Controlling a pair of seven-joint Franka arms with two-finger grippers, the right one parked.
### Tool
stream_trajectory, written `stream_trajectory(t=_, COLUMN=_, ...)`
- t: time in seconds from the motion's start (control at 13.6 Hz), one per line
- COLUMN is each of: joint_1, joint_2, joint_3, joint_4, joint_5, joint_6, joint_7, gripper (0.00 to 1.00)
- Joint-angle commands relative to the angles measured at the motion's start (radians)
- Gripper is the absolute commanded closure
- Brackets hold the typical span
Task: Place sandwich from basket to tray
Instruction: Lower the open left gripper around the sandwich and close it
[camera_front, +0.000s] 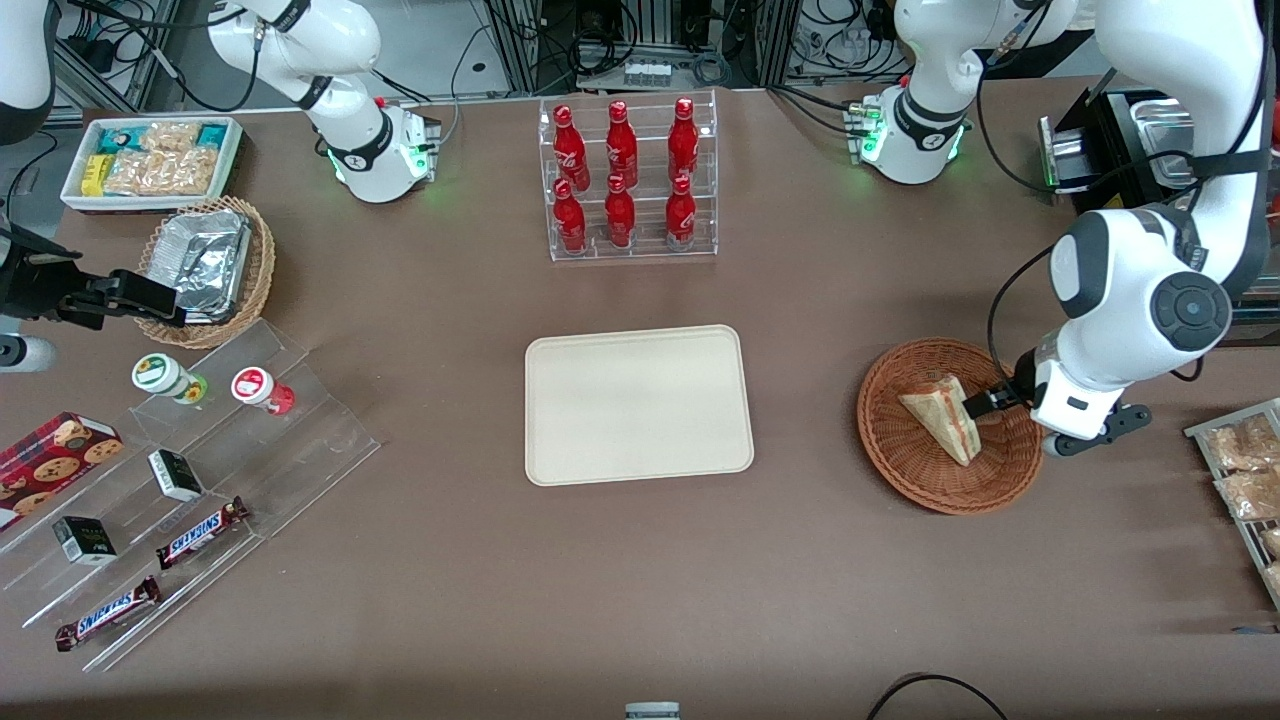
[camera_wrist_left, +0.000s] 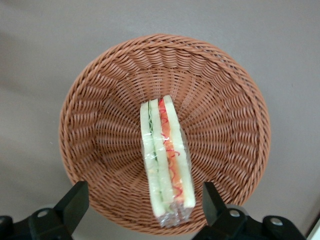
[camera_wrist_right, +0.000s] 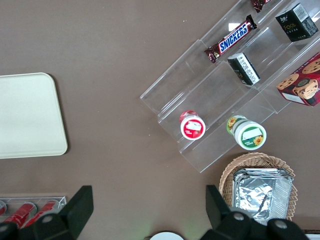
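Centrally in the basket (camera_wrist_left: 100, 100), the sandwich (camera_wrist_left: 167, 160) stands on edge, filling layers upward, its long axis running from the basket's middle toward the rim nearest the gripper (camera_wrist_left: 142, 205). Gripper fingers (camera_wrist_left: 75, 200) are spread, holding nothing, one on each broad face of the wedge, so closing would pinch across the bread. Toward the parked arm, the tray (camera_front: 637, 404) lies bare on the brown table (camera_front: 800, 560), well apart.
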Motion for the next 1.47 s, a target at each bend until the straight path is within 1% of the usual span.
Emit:
stream_trajectory(t=0.0, joint_1=-0.006, joint_2=-0.034, joint_3=-0.021, joint_4=-0.081, joint_5=-0.011, joint_6=0.107, joint_7=-0.153, gripper=0.00)
stream_trajectory(t=0.22, joint_1=-0.006, joint_2=-0.054, joint_3=-0.044, joint_4=-0.169, joint_5=-0.011, joint_6=0.233, joint_7=-0.172, gripper=0.00)
stream_trajectory(t=0.66, joint_1=-0.006, joint_2=-0.046, joint_3=-0.050, joint_4=-0.181, joint_5=-0.011, joint_6=0.229, joint_7=-0.207, gripper=0.00)
stream_trajectory(t=1.03, joint_1=-0.006, joint_2=-0.031, joint_3=-0.064, joint_4=-0.187, joint_5=-0.012, joint_6=0.234, joint_7=-0.316, gripper=0.00)
stream_trajectory(t=1.4, joint_1=-0.006, joint_2=-0.010, joint_3=-0.066, joint_4=-0.199, joint_5=-0.012, joint_6=0.252, joint_7=-0.317, gripper=0.00)
